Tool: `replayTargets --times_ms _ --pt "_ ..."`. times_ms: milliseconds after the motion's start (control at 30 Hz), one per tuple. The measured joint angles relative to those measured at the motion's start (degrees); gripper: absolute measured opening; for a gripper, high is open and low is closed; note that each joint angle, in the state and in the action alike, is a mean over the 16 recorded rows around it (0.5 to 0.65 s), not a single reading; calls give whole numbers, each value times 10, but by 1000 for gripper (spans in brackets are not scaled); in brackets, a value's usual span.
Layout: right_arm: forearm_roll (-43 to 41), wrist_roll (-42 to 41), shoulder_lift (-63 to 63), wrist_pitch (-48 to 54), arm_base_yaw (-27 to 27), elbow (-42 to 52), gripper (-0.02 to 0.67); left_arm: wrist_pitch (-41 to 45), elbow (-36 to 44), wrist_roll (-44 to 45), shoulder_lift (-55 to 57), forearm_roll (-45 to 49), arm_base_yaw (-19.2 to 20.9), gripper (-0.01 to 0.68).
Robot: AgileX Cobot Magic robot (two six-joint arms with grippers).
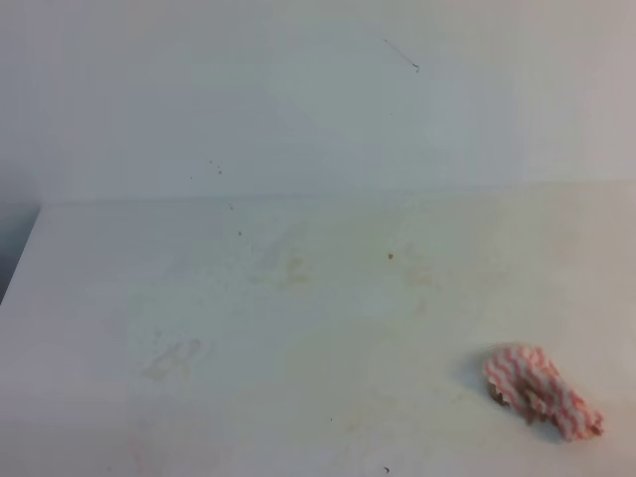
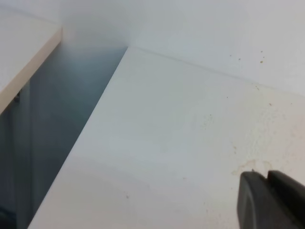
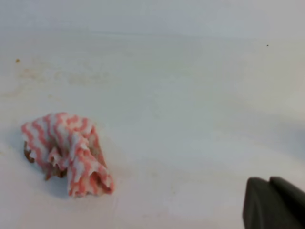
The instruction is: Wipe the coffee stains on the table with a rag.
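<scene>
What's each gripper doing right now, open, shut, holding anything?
Left gripper: only a dark tip shows, state cannot be told.
Right gripper: same, cannot be told; rag lies loose on the table.

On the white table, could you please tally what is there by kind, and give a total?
Bunched pink-and-white zigzag-striped cloth rag: 1
Black gripper tips at the wrist-view edges (left, right): 2
Orange-brown coffee puddle: 0; only faint yellowish smudges on the flat white table
Total: 3

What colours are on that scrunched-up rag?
The rag has pink-red and white zigzag stripes, clearest in the right wrist view.
</scene>
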Motion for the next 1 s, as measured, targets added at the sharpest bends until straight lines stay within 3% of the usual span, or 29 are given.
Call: replayTargets --times_ms 500,1000 --pt "125 -211 0 -17 -52 1 -2 3 2 0 0 0 0 -3" --pt "118 -216 0 -29 -80 1 -2 3 7 0 0 0 0 -3"
